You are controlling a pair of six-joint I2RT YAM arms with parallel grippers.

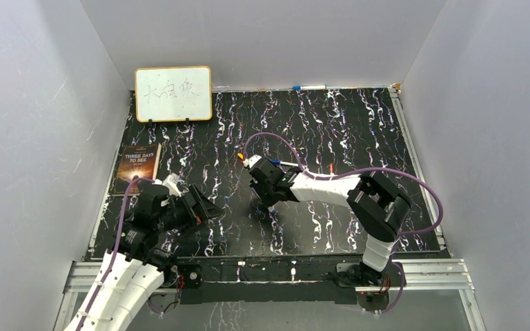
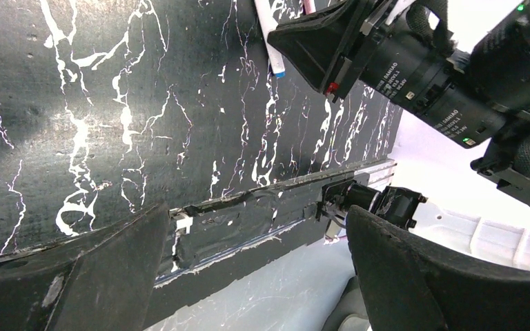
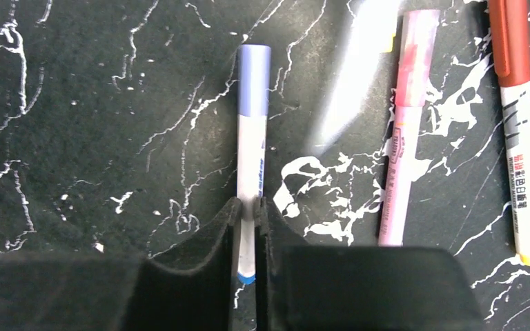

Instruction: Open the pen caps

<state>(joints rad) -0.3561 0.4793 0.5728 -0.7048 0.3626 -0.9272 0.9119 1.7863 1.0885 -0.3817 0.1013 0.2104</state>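
Blue cap (image 3: 254, 79): fitted on its white blue pen (image 3: 250, 158), upper centre of the right wrist view, cap end pointing to the top of the frame. The pen ran straight down the frame to its blue tail plug, low in the centre.

Right jaws: pressed in on the barrel just above the tail plug, pinching the blue pen at the end far from the cap. Could not tell whether the pen was lifted off the bench (image 3: 76, 138) or lying on it.

Neighbours, right of the blue pen: pink cap (image 3: 419, 55) on a pink pen, then red cap (image 3: 509, 41) on a white pen at the right edge. Both were on and lay parallel, apart from each other and from the blue pen.

Left jaws: spread wide and holding nothing. In the overhead view the left arm (image 1: 152, 221) sat at lower left, well apart from the right arm (image 1: 331, 186) at centre.

Step, as judged: securing the first pen by its barrel; no cap off yet.

Next move, as judged: open the right jaws and leave the pen on the bench, then go to another pen with them, the left arm staying put.
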